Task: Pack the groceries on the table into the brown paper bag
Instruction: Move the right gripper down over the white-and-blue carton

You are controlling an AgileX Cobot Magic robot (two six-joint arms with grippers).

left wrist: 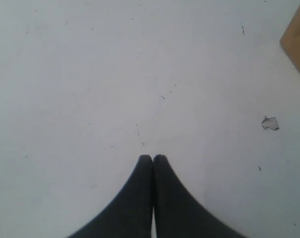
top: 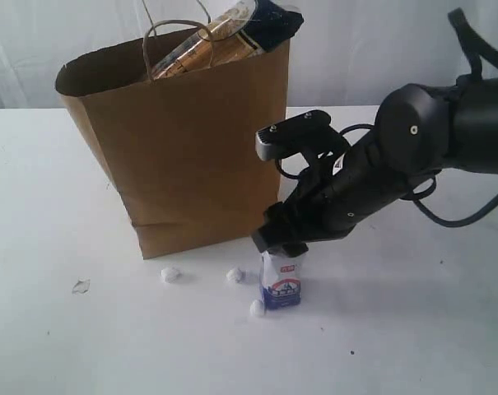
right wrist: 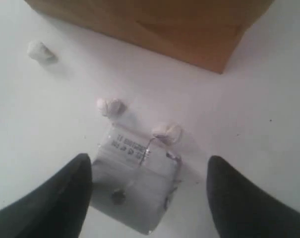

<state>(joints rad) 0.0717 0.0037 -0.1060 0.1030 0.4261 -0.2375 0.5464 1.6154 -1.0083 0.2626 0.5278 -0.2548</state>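
— Where does the right arm sit?
— The right arm (top: 430, 136) enters from the right side. Its bulky dark joint is held high, and the forearm slants down and leftward toward the near middle.
— And the right gripper?
— The right gripper (top: 280, 245) hangs low and points downward. In its wrist view the two dark fingers (right wrist: 60, 198) stand wide apart, jaws parted.
— The left gripper?
— The left gripper (left wrist: 152, 157) appears only in its own wrist view, with both dark fingers pressed together and the tips touching.
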